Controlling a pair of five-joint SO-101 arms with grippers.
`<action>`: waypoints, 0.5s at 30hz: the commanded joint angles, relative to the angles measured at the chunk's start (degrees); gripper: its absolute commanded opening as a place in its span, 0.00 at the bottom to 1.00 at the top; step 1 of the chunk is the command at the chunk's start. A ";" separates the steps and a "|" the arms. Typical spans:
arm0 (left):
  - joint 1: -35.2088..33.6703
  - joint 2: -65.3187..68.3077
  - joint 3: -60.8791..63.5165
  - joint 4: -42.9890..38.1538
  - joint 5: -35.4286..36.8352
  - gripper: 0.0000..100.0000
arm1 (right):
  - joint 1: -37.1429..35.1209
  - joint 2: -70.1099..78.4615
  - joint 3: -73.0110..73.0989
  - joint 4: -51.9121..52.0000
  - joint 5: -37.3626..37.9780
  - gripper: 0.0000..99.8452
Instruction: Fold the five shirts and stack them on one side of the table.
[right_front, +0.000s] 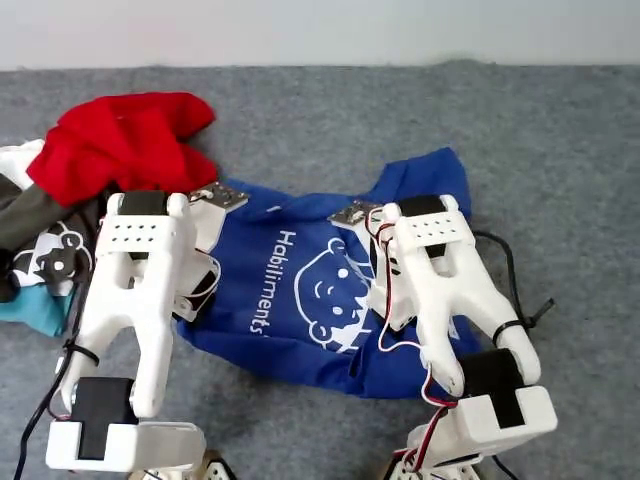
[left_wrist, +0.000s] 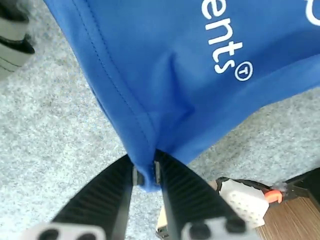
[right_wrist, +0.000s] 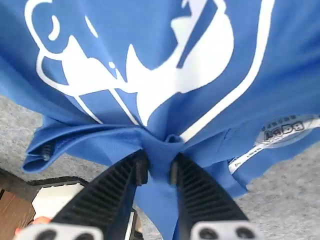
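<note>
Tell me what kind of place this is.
Probably a robotics test bench: the left gripper and right gripper both pinch a blue shirt on a grey felt-like table cover, beside a heap of unfolded shirts, bare wall behind.

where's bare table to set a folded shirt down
The widest bare table lies right of the blue shirt, up to the far edge. A narrower strip runs behind the blue shirt, right of the red shirt. The left edge is crowded with the shirt pile; the left arm and right arm stand over the near side.
</note>
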 joint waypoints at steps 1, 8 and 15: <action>0.26 -1.49 -0.22 0.35 -0.53 0.03 | -4.62 -0.40 -0.26 -0.04 -0.44 0.11; 0.26 -1.49 -0.22 0.35 -0.53 0.03 | -14.46 0.22 0.09 -0.31 -0.35 0.12; 0.26 -1.49 -0.22 0.35 -0.53 0.03 | -14.73 0.22 2.73 -2.77 0.09 0.11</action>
